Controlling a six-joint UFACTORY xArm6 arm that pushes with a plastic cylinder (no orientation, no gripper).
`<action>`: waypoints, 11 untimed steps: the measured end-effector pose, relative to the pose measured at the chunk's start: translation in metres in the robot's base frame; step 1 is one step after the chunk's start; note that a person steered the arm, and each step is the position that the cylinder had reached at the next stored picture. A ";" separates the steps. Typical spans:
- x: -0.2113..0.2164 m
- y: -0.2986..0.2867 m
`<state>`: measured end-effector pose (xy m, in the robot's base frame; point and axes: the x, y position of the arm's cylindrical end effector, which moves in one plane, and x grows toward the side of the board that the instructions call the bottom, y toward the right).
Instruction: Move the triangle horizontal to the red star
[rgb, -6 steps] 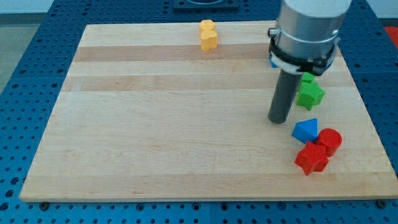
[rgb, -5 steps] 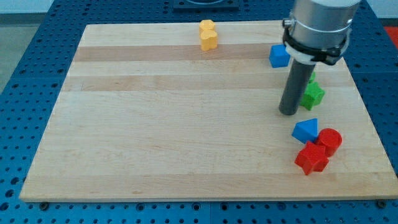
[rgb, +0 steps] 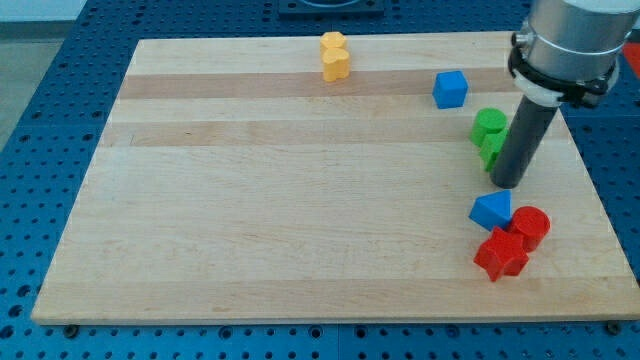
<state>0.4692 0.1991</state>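
Camera view had the wooden board (rgb: 300, 200) filling most of the picture, sitting on a blue perforated table (rgb: 40, 120). My tip (rgb: 506, 184) was down on the board at the view's right, the dark rod standing upright under its grey housing. No jaws here to call wide or narrow: the arm ended in a plain rod and held nothing.

The blue triangle (rgb: 491, 211) lay just below my tip, a touch toward the view's left, with a thin strip of bare wood showing between them, so near but not touching. The triangle sat pressed close to the red star (rgb: 500, 254), which lay below it toward the view's bottom, and the red cylinder (rgb: 531, 226) was tucked in on the triangle's right, against the star's upper right. All three made one tight cluster near the board's lower right corner.

Just behind the rod, on its left side, stood the green cylinder (rgb: 489, 124) with a green star (rgb: 492, 149) under it, the star partly hidden by the rod. Farther up, the blue cube (rgb: 450, 89) sat well apart from my tip. Way off at the view's top, two yellow blocks (rgb: 335, 56) were stacked close, their shapes hard to call.
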 end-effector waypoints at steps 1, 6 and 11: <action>0.000 0.000; 0.031 0.006; 0.057 -0.057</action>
<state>0.5259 0.1421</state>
